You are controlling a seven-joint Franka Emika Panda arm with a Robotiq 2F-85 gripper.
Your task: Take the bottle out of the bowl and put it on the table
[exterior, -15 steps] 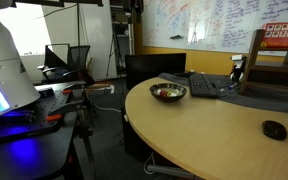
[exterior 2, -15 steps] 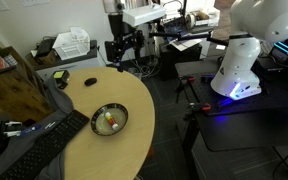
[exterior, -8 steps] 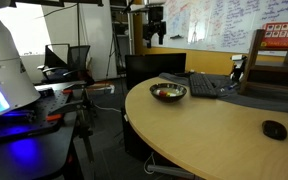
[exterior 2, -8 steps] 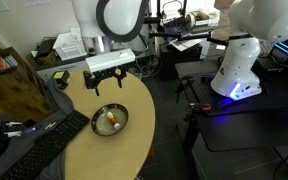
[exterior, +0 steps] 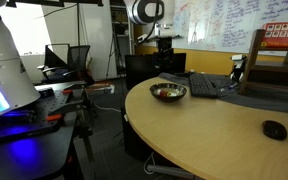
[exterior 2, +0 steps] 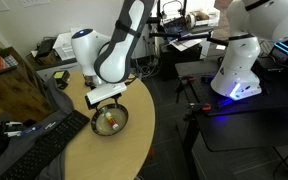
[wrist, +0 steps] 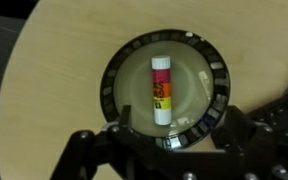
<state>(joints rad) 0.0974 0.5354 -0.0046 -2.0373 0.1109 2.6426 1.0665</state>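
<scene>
Exterior view, arm: the gripper (exterior: 166, 64) hangs over the bowl (exterior: 168, 92), near it but not touching.
Exterior view, bowl: it sits on the table (exterior: 214, 140) close to the round edge. A keyboard (exterior: 206, 85) is just beside it and a black mouse (exterior: 274, 129) is well apart.
Exterior view, bottle: seen here inside the bowl.
Exterior view, step: I think this is the reach. The bottle is not picked up yet.

Exterior view, gripper: the gripper (exterior 2: 104, 99) hovers right above the bowl (exterior 2: 96, 110).
Exterior view, bottle: the bottle (exterior 2: 110, 124) lies inside the bowl, a small light thing with a bit of red.
Exterior view, next move: I think the arm must go straight down into the bowl, put one finger on each long side of the bottle, and then squeeze.

Wrist view, gripper: the gripper (wrist: 174, 135) is wide open with nothing in it. Its dark fingers (wrist: 94, 150) show at the bottom.
Wrist view, where: the bottle (wrist: 161, 90) lies flat in the middle of the bowl (wrist: 112, 75), with the table (wrist: 44, 80) all around.
Wrist view, look: a thin white tube with a pink-red band near the top and a yellow-orange band under it.
Wrist view, care: it is round and the bowl is shiny, so it may roll away.
</scene>
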